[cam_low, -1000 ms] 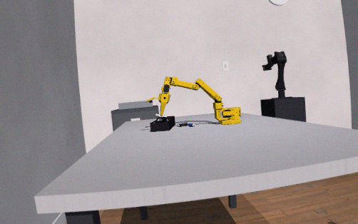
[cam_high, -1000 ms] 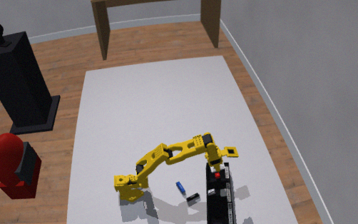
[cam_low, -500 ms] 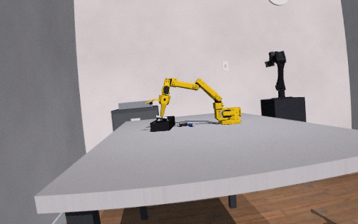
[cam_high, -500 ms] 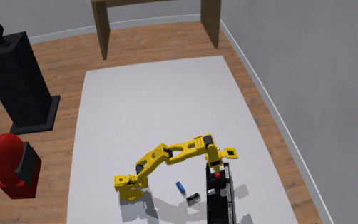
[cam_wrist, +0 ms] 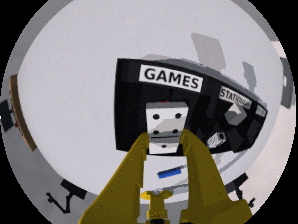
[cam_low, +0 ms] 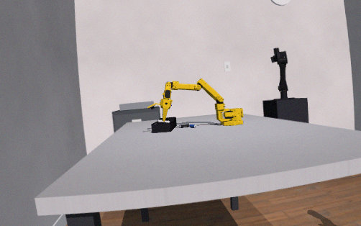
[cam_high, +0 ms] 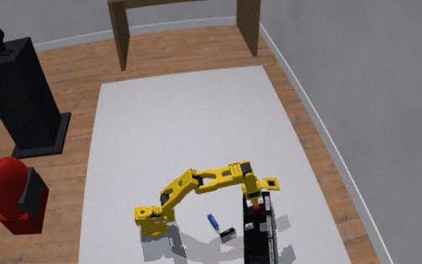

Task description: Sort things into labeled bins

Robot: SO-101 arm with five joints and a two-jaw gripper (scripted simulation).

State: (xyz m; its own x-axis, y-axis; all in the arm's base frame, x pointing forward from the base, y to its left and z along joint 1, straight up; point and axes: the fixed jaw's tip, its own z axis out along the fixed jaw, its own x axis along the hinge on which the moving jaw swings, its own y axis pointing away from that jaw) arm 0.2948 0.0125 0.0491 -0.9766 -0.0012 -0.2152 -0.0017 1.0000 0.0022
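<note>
My gripper is shut on a small white block with black dots, like a die. It points straight down over the far end of a row of black bins. In the wrist view the block hangs just above the bin labelled GAMES. The label of the bin beside it reads STATIONERY. A small blue thing and a small black thing lie on the table between the arm's base and the bins.
The white table reaches far back from the arm. The arm's yellow base stands left of the bins. The table's right edge runs well to the right of the bins.
</note>
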